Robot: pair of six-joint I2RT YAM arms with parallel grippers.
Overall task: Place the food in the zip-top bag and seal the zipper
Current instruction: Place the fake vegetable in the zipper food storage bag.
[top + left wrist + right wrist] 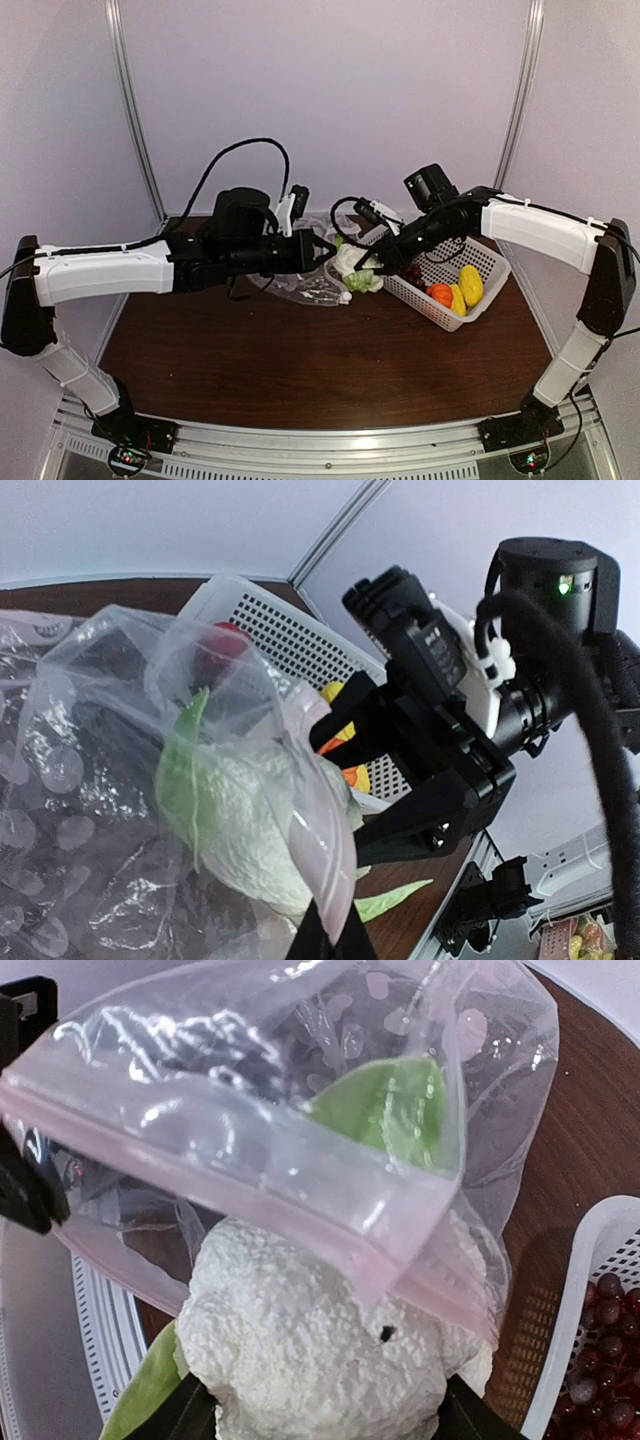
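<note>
My right gripper [325,1422] is shut on the white cauliflower [310,1350], its green leaves [390,1110] pushed partly into the mouth of the clear zip-top bag [300,1060]. The pinkish zipper [250,1200] drapes over the top of the cauliflower. My left gripper [335,935] is shut on the zipper strip [325,840] and holds that edge of the bag [305,285] off the table. The cauliflower [352,265] hangs between both grippers. Dark red grapes [411,272], an orange piece [440,294] and yellow pieces [470,285] lie in the basket. A red piece [225,645] shows through the bag.
The white mesh basket [490,262] stands on the brown table at the right, just behind my right gripper [365,268]. The bag's loose body hangs crumpled above the table below my left gripper [322,250]. Grey walls close in at the back and sides.
</note>
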